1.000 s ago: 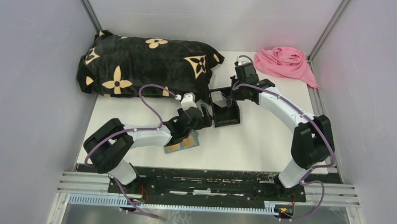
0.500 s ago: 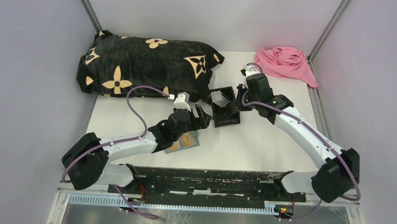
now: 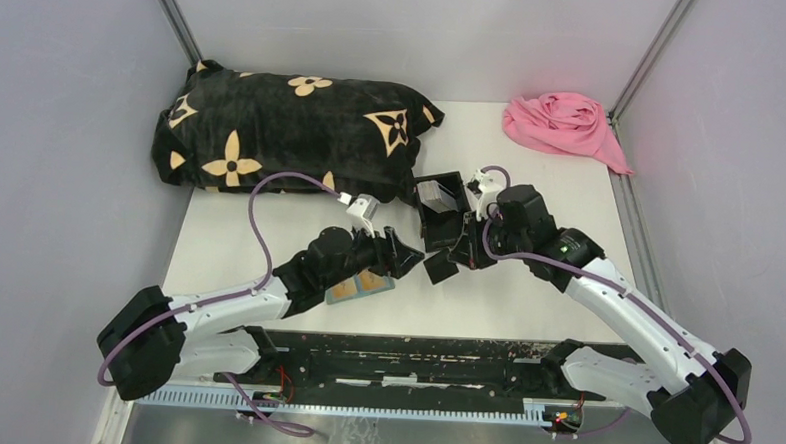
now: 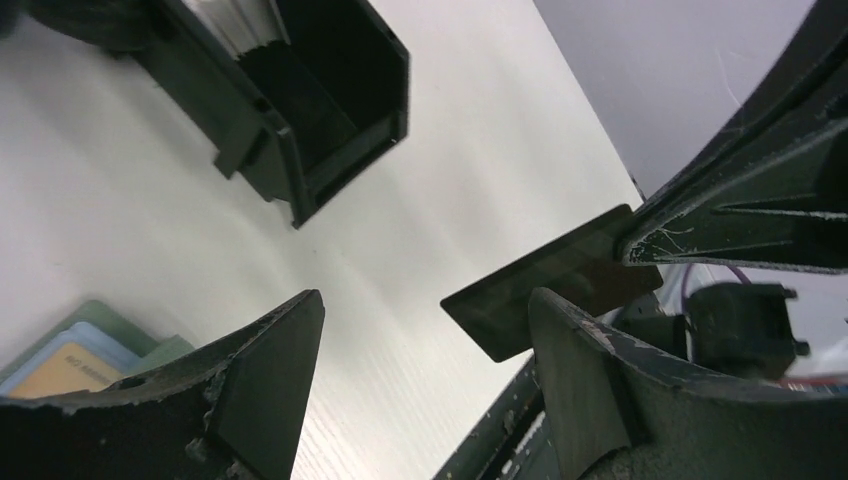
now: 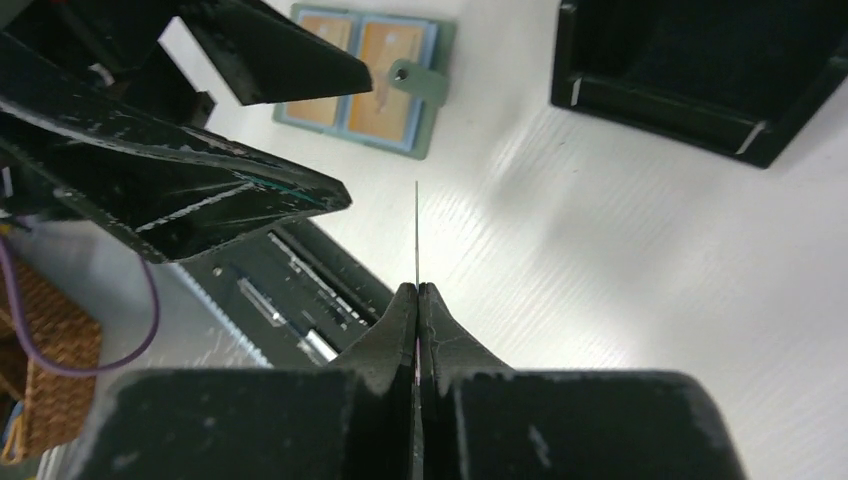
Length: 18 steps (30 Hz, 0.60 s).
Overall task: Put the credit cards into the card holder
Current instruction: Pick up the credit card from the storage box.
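The right tool (image 5: 417,288) is pressed together on one edge of a thin dark card (image 4: 545,275). It holds the card clear of the counter (image 3: 495,307), so most of the card stands free beyond the fingertips. That free length seems meant for the left tool (image 4: 425,300), which is spread wide just beside the card. One of its fingers sits close under a corner of the card, and nothing is pinched between its jaws. The pose reads as a mid-air handover or re-grip, though whether that finger touches the card cannot be told.

The card holder (image 5: 365,75) lies open and flat on the counter, beneath and behind the left tool and ahead of the right tool's tips. Its slots face up, and tan cards (image 5: 385,50) already show in both halves. The black box (image 3: 444,212) sits just beyond both tools, apart from the holder. For the next move, the held card would likely have to turn flat and line up with a slot mouth.
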### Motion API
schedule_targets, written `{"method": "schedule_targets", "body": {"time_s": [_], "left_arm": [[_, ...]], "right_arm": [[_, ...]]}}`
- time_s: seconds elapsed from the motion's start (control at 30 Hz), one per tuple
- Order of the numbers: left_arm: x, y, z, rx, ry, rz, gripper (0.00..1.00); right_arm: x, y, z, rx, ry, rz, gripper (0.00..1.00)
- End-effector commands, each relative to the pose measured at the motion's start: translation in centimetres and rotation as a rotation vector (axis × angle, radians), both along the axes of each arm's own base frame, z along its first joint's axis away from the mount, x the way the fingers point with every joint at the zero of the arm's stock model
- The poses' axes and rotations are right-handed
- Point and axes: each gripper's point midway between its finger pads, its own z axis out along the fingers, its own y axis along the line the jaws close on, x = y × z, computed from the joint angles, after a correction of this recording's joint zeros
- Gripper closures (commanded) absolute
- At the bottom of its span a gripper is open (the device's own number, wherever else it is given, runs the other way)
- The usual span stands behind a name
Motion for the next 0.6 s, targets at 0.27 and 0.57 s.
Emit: {"method": "schedule_targets", "body": {"time_s": [0.27, 0.57], "left_arm": [[-5.1, -2.5, 2.5, -0.1, -0.135, -0.365, 0.18], [-7.1, -2.8, 2.6, -0.123, -0.163, -0.481, 0.19]], "right_arm": [[-3.4, 2.6, 1.5, 0.154, 0.095, 0.176, 0.99], [-4.4, 3.7, 1.7, 0.199, 0.149, 0.248, 0.99]]}}
